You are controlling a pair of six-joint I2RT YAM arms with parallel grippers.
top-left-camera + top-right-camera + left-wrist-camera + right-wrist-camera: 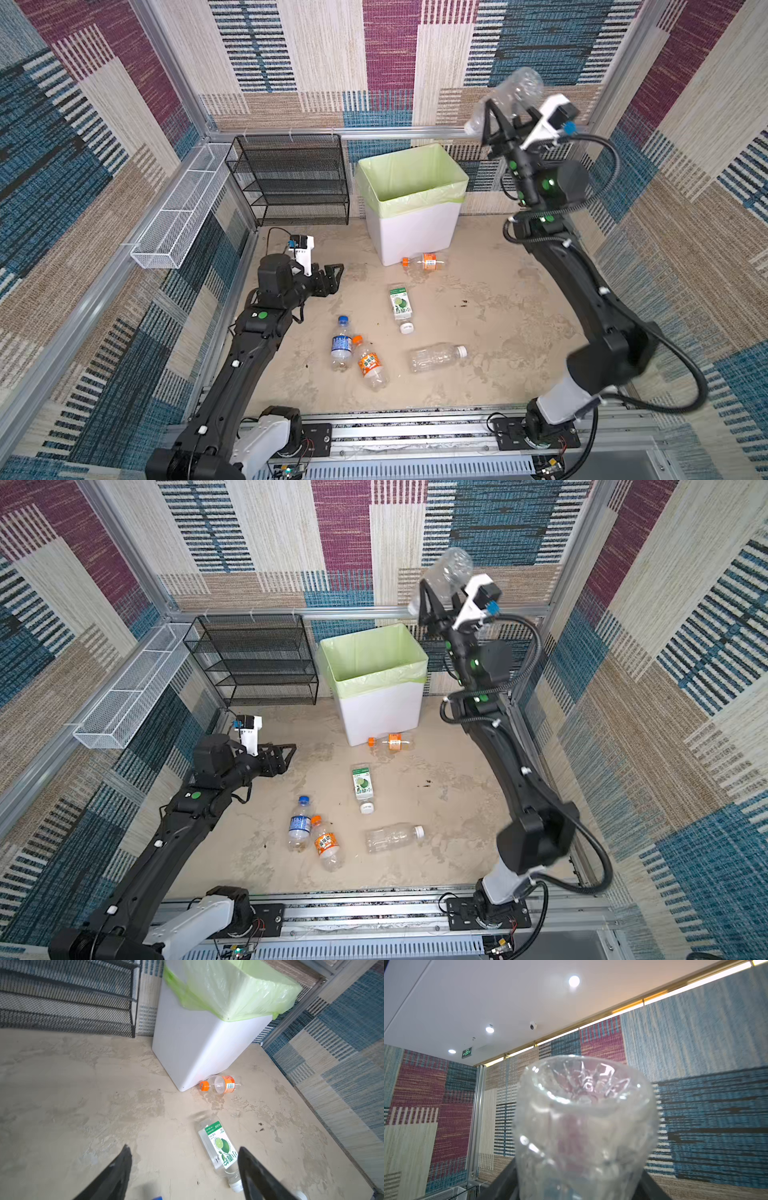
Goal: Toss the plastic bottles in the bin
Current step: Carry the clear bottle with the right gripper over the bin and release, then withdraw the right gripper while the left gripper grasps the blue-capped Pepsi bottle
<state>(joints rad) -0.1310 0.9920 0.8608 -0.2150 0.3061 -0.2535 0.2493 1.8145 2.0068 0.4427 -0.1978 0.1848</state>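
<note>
Room: patchwork carpet walls [324, 62] in plum, blue and beige stood on three sides.
Surface: my beige tabletop [498, 316] was blotchy, with dark specks right of centre.
Far edge: black mesh rack [291, 178], with the white wire basket [178, 216] to its left and the bin [411, 237] to its right.
Right gripper [510, 109]: raised high, right of the bin; I held a label-less clear bottle [509, 97] base-up.
Left gripper [184, 1147]: low on the left, jaws wide, empty.
Bottles left: five lay on the tabletop.
- orange-label bottle [426, 262], touching the bin's near wall
- lime-label bottle [401, 305], at centre
- blue-label bottle [341, 345] and second orange-label bottle [371, 365], touching, nearer
- bare clear bottle [436, 356], to their right
Progress: one bottle about to drop, I judged. I saw no bottle in the bin, though its bottom was hidden.
</note>
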